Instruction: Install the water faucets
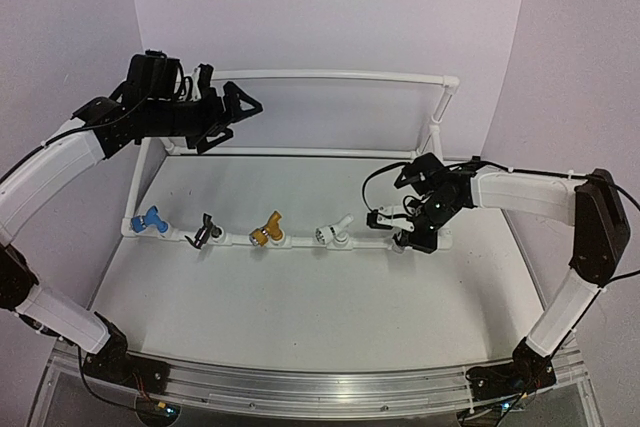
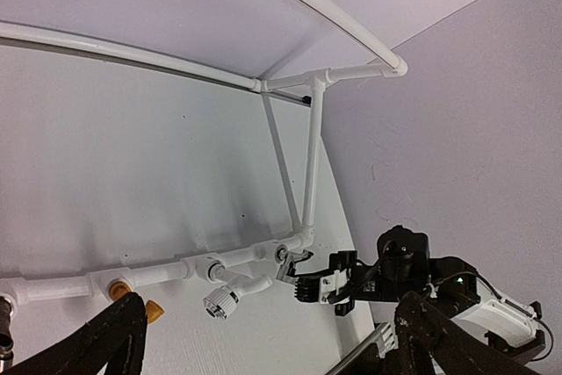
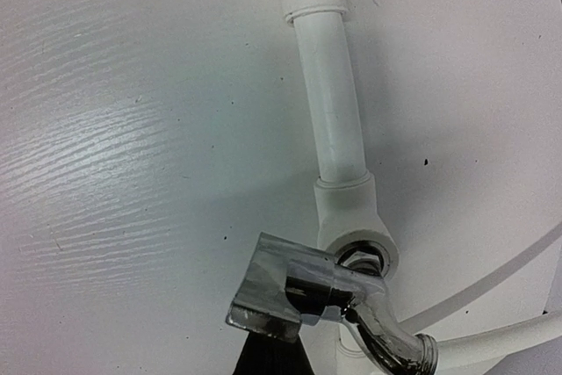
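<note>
1. Table (image 1: 330,307): bearing white pipe frame (image 1: 330,74).
2. Left gripper (image 1: 232,119): raised by frame's back-left corner, jaws spread wide, empty.
3. Right gripper (image 1: 388,219): clamped tight on silver faucet (image 3: 391,344) at front rail's right-end fitting.
4. Blue faucet (image 1: 150,220), black faucet (image 1: 206,232), gold faucet (image 1: 267,231), white faucet (image 1: 335,232): seated along front rail, left to right.

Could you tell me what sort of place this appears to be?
Probably a robotics lab test bench, not a real bathroom: plain walls enclose a white table, the pipe frame is a freestanding mock-up, and an aluminium rail runs along the near edge.
</note>
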Controlling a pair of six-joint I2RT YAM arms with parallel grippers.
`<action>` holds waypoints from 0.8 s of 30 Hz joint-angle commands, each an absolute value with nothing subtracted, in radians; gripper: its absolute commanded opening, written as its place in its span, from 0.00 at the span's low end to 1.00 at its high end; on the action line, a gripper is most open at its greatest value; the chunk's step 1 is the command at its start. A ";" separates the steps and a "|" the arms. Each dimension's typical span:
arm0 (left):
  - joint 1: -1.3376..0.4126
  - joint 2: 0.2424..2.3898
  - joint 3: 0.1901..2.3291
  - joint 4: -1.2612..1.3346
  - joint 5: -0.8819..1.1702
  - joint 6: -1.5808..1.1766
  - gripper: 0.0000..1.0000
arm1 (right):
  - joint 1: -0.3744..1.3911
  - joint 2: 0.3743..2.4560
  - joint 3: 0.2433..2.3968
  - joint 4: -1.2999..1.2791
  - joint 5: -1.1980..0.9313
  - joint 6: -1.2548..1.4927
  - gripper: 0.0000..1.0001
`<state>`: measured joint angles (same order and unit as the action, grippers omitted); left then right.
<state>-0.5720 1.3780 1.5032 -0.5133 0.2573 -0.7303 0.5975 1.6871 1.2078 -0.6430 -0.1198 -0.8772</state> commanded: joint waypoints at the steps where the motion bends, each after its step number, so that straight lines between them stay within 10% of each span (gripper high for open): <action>1: -0.565 1.339 1.511 -0.480 0.242 -0.720 0.98 | 0.611 1.681 1.191 -0.615 -0.113 -0.862 0.00; 24: -0.565 1.341 1.514 -0.480 0.240 -0.718 0.98 | 0.666 1.744 1.204 -0.427 -0.025 -0.818 0.00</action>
